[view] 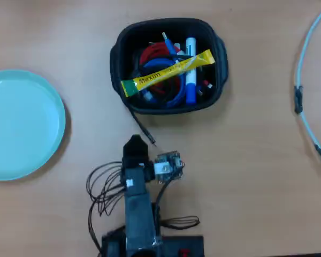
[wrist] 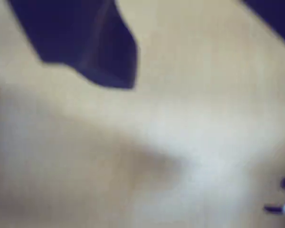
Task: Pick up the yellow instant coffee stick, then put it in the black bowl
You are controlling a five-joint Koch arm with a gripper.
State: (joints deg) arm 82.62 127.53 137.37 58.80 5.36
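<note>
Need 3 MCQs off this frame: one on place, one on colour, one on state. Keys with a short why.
1. Where is the yellow instant coffee stick?
A. on the teal plate
B. in the black bowl
C. on the bare table

2. What colour is the plate?
A. red
B. teal
C. black

3. Is the gripper holding the stick?
A. yes
B. no, it is outside the bowl

Key: 1 B, the stick lies across the cables inside the black bowl. 2 B, pale teal in the overhead view. 3 B, the gripper sits short of the bowl, stick apart from it.
</note>
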